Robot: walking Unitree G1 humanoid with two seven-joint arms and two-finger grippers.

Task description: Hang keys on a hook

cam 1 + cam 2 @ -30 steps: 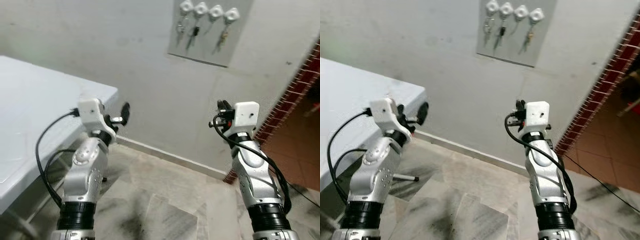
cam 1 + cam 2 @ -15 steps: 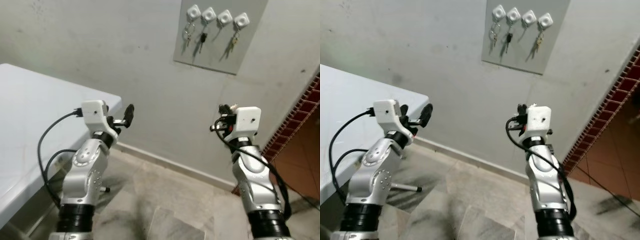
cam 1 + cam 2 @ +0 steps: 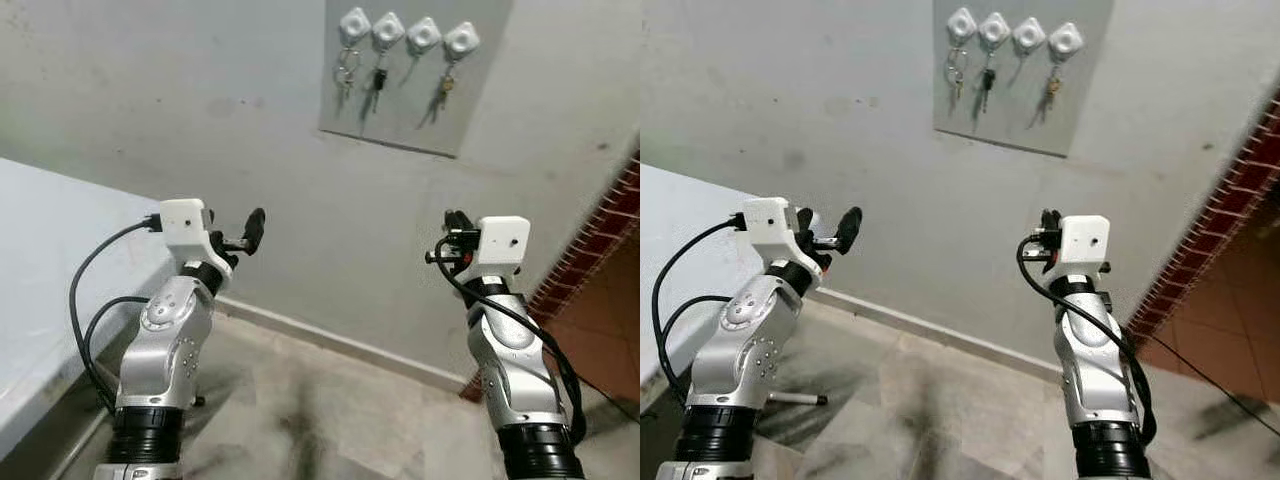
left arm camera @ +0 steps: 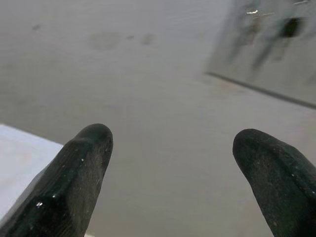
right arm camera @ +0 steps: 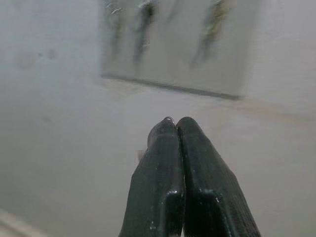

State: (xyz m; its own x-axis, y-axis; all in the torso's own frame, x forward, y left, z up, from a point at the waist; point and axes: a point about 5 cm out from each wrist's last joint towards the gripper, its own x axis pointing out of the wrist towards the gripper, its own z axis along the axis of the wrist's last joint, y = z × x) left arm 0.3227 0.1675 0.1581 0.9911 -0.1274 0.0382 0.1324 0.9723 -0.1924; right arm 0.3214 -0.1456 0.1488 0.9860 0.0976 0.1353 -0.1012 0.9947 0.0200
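Right wrist view: right gripper (image 5: pixel 177 123) jaws pressed together; left wrist view: left gripper (image 4: pixel 173 143) jaws apart.

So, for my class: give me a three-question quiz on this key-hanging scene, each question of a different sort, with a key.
1. True or false: the left gripper has its fingers spread apart.
2. How many white hooks are on the grey board?
A. two
B. four
C. six
3. Fill in: the right gripper has its fingers pressed ____.

Key: 1 true; 2 B, and three of them carry keys, on the hooks and, while the third hook looks bare; 3 together.
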